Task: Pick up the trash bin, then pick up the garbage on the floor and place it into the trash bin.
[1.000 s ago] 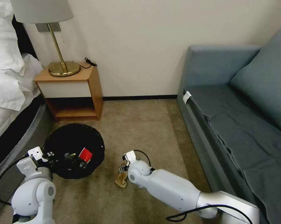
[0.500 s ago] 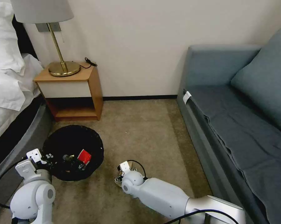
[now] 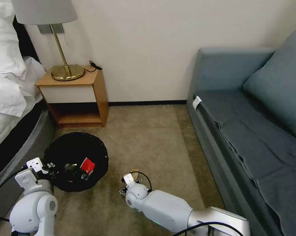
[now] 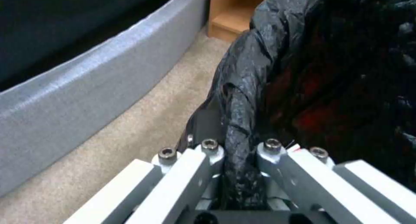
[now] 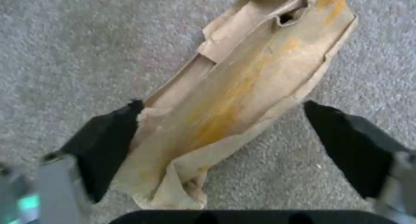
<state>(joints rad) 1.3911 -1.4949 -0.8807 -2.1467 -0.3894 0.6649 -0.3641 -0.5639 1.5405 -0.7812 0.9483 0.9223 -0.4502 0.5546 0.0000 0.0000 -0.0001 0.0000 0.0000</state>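
The tan paper scrap [image 5: 242, 84] lies flat on the carpet [image 3: 154, 137], near the robot and right of the trash bin [image 3: 76, 160]. The right gripper [image 5: 221, 139] is low over it, jaws spread, one finger touching the scrap's edge and the other on bare carpet. The left gripper [image 4: 240, 155] pinches the bin's black bag [image 4: 277, 68] at the rim on the near left side. The thin, flat paper may slide or fold out as the jaws close, and the bin could sag if the bag slips.
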